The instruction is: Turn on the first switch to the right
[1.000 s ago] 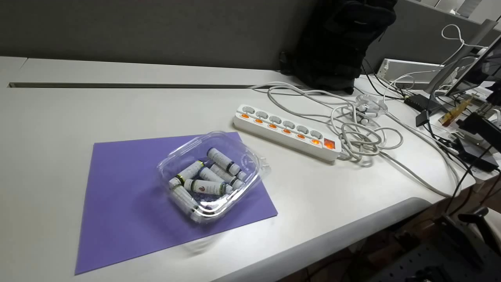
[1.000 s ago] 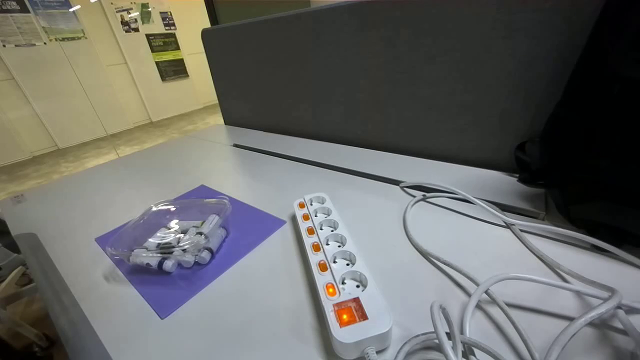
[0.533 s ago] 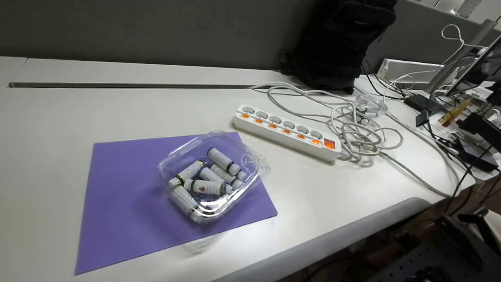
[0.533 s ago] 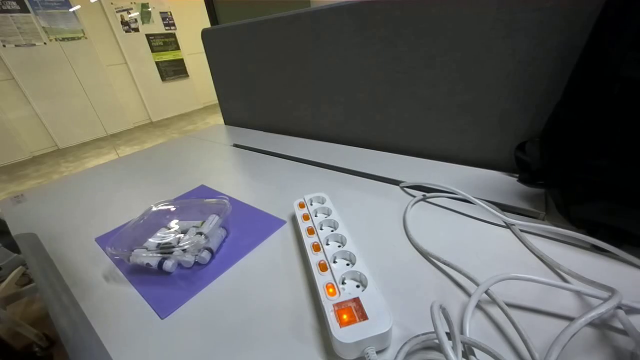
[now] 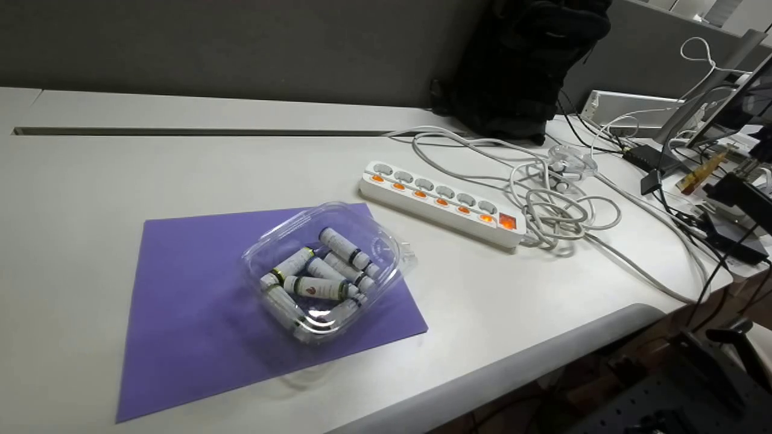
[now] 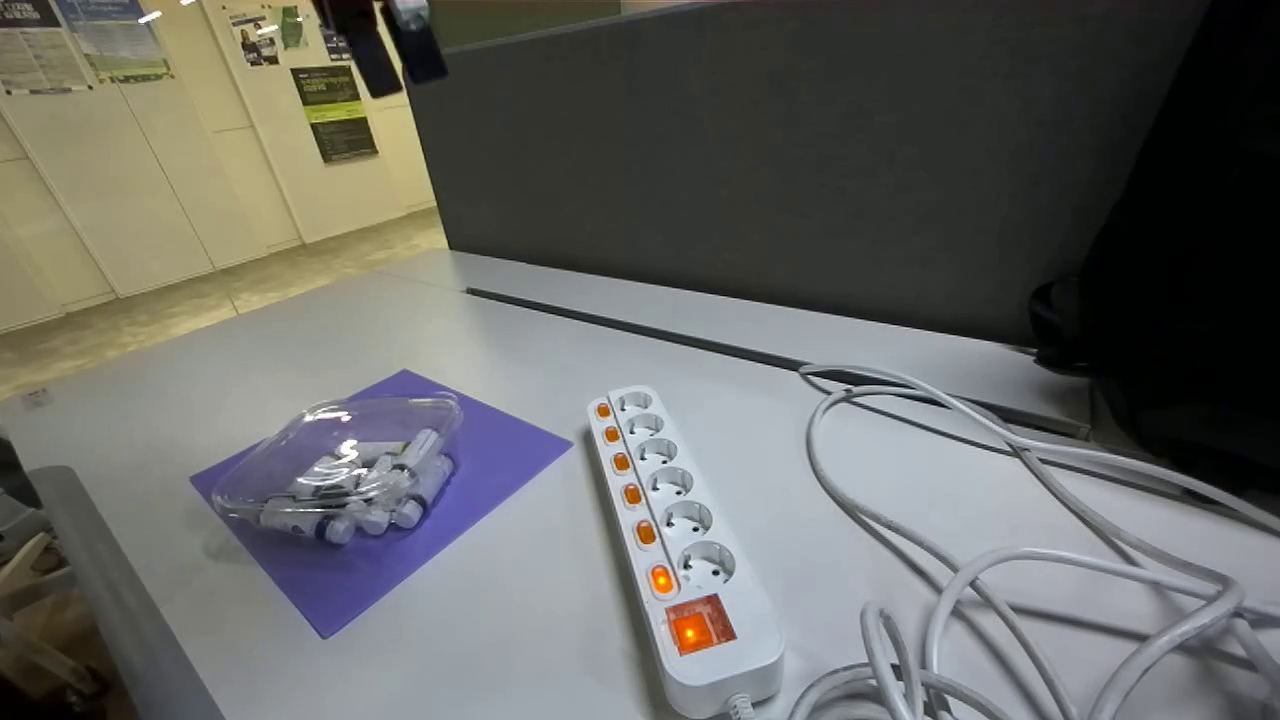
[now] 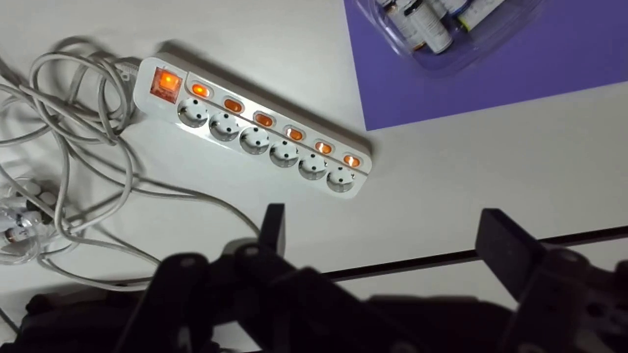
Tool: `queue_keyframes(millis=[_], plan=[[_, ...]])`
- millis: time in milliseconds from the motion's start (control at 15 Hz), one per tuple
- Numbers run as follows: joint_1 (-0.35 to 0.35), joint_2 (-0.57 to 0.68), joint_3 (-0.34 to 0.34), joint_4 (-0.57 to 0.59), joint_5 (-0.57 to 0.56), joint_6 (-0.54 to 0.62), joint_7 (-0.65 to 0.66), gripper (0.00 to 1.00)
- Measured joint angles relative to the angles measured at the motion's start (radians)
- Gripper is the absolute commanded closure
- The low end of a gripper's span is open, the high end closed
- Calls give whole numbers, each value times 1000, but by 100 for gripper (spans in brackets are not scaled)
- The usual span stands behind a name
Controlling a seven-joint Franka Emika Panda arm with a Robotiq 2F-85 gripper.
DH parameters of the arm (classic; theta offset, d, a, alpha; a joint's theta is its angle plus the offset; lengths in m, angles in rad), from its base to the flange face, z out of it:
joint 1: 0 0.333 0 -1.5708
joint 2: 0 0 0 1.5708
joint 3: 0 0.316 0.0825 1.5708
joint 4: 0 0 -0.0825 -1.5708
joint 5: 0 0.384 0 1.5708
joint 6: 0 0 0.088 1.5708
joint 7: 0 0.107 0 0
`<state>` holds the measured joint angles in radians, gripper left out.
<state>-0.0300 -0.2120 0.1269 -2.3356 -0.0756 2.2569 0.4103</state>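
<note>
A white power strip (image 5: 437,211) lies on the desk, also in an exterior view (image 6: 755,640) and the wrist view (image 7: 269,128). It has a row of small orange switches beside round sockets. The large red main switch (image 5: 507,221) at the cable end glows, also in the wrist view (image 7: 167,84). The small switch beside it (image 6: 661,579) glows brightly, also in the wrist view (image 7: 200,89). The other small switches look duller, some with white glare. My gripper (image 7: 382,215) is open and empty, high above the desk. Its fingertips show at the top of an exterior view (image 6: 402,85).
A clear container (image 5: 329,265) with several vials stands on a purple mat (image 5: 181,313) near the strip. Coiled grey cables (image 5: 561,211) lie at the strip's cable end, with another clear container (image 5: 570,161). A black backpack (image 5: 518,66) leans against the dark partition (image 6: 800,170).
My gripper's fingers have come into view at the top of an exterior view. Glare on the clear container has lessened in an exterior view. The power strip and its lit switches look the same.
</note>
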Motion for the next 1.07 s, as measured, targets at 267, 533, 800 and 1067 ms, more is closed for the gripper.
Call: queue_keyframes(millis=[267, 533, 800, 1067], plan=[[-42, 66, -23, -78, -64, 141, 103, 0], [-84, 121, -65, -145, -153, 191, 226, 0], [-96, 146, -107, -170, -159, 199, 261, 0], [-90, 147, -110, -170, -158, 200, 259, 0]])
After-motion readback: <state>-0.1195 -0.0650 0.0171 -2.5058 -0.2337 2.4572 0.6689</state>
